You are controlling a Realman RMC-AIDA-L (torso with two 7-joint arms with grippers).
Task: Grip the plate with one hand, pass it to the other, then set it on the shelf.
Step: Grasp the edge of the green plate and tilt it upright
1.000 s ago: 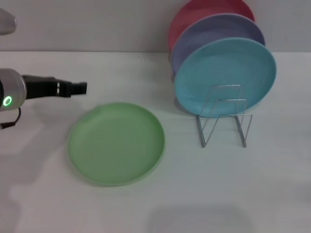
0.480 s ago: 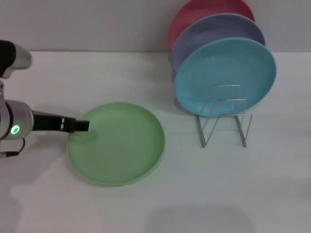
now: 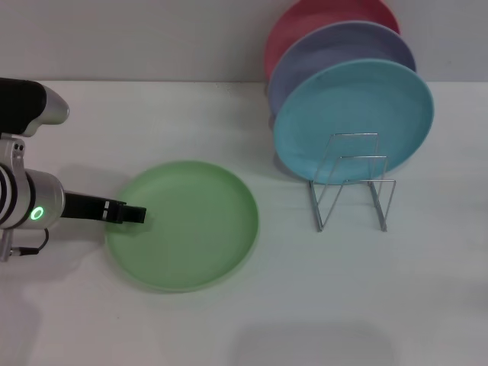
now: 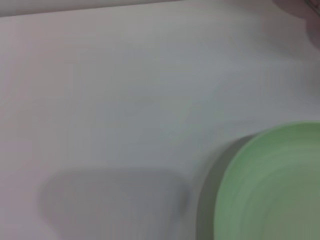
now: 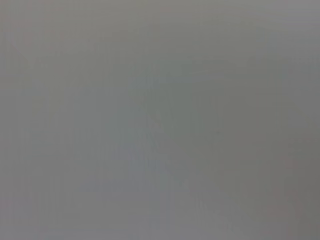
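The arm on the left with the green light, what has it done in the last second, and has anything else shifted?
The left hand came down and toward the robot, from over the bare table behind the green plate to the plate's left rim, where its tip now sits. It has not gripped the rim yet. The plate lies flat where it was; the rack and its standing plates have not moved.

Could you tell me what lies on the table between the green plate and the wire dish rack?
Nothing: in the head view, only bare white table separates the green plate from the wire dish rack.
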